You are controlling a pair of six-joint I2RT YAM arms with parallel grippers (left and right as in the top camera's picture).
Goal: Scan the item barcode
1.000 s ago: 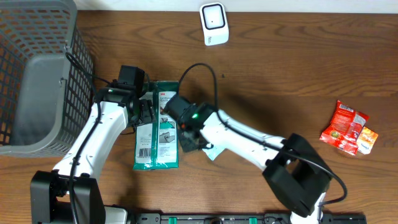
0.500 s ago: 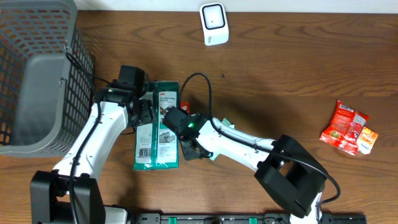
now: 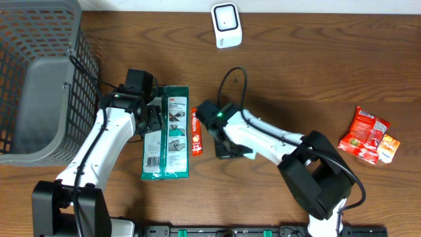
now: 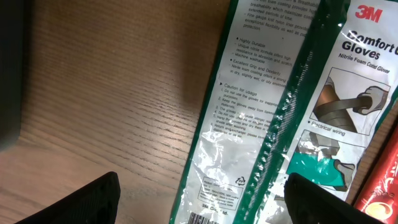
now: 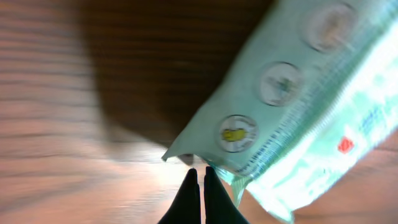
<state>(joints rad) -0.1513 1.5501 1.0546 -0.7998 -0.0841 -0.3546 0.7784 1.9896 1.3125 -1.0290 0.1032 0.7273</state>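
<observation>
A green and clear 3M gloves packet (image 3: 166, 135) lies flat on the wooden table, its barcode (image 4: 208, 219) showing at the near end in the left wrist view. My left gripper (image 3: 154, 120) hovers over the packet's left side. It stands open, its fingers (image 4: 87, 200) wide apart on either side of the packet's left edge. My right gripper (image 3: 227, 149) is shut, and its tips (image 5: 200, 177) meet the corner of a pale mint packet (image 5: 305, 106). I cannot tell whether that corner is pinched. The white scanner (image 3: 225, 25) stands at the far edge.
A small red packet (image 3: 196, 140) lies just right of the gloves packet. A grey mesh basket (image 3: 39, 79) fills the far left. Red snack packets (image 3: 367, 134) lie at the right. The mint packet (image 3: 245, 151) sits under the right gripper.
My right arm has swung right, off the gloves packet, uncovering the small red packet beside it. The left arm and the gloves packet have stayed put.
</observation>
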